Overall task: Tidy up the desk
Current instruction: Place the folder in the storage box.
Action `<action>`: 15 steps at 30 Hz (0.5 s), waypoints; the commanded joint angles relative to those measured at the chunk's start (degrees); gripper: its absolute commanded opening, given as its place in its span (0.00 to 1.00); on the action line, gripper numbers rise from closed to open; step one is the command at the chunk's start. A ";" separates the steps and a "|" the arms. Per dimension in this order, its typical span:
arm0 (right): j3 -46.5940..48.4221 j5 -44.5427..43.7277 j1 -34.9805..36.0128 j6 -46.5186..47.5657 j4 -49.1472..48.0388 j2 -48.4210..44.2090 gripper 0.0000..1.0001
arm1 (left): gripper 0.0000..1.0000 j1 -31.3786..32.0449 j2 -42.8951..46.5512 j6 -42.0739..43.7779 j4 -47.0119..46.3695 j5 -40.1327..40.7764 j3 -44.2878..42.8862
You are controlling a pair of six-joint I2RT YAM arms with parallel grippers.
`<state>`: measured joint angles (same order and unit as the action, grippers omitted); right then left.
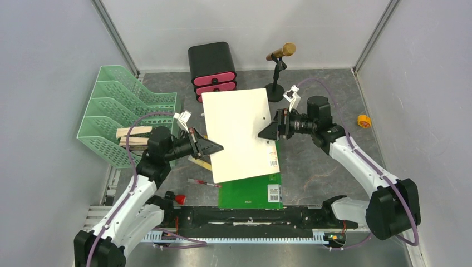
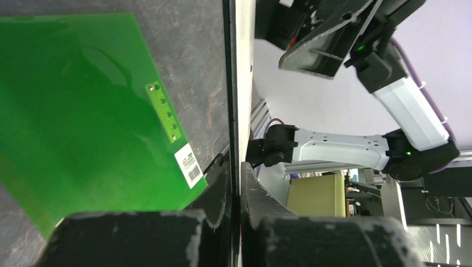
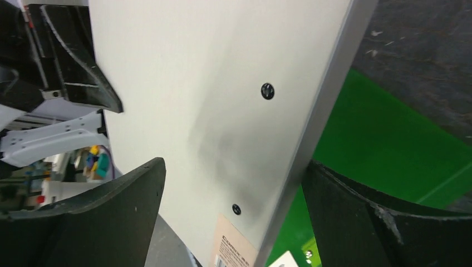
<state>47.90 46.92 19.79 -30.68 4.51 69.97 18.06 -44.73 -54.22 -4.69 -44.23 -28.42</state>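
A white board (image 1: 239,133) hangs tilted above the dark marbled desk (image 1: 317,167), held between my two arms. My left gripper (image 1: 218,148) is shut on its left edge; in the left wrist view the thin edge of the white board (image 2: 243,83) runs straight down into the gripper (image 2: 239,178), where the jaws pinch it. My right gripper (image 1: 266,133) is open at the board's right edge. In the right wrist view the gripper (image 3: 234,183) has its jaws wide apart on either side of the white board (image 3: 222,83). A green folder (image 1: 250,192) lies flat underneath.
A mint-green tiered tray (image 1: 119,108) stands at the left with wooden pieces (image 1: 131,136) in it. A black drawer box with pink fronts (image 1: 212,69) and a gold microphone on a stand (image 1: 278,61) are at the back. A pen (image 1: 203,182) and a red-capped item (image 1: 179,198) lie near the front left, a small orange object (image 1: 364,120) at the right.
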 commanded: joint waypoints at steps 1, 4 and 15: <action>5.41 -4.75 -1.22 9.49 6.93 0.00 0.97 | 0.02 -0.31 2.58 9.41 12.81 1.01 -5.64; 7.08 -3.34 -1.67 10.10 7.09 1.91 0.98 | 0.02 -0.31 3.47 14.15 20.19 1.25 -7.89; 16.90 3.74 -1.95 12.87 9.81 13.19 0.98 | 0.02 -0.31 7.37 16.11 23.99 -7.49 -5.83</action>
<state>61.52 48.03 18.11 -20.25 13.08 81.54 17.96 -40.29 -39.70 22.94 -44.27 -34.28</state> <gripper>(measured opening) 0.979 0.055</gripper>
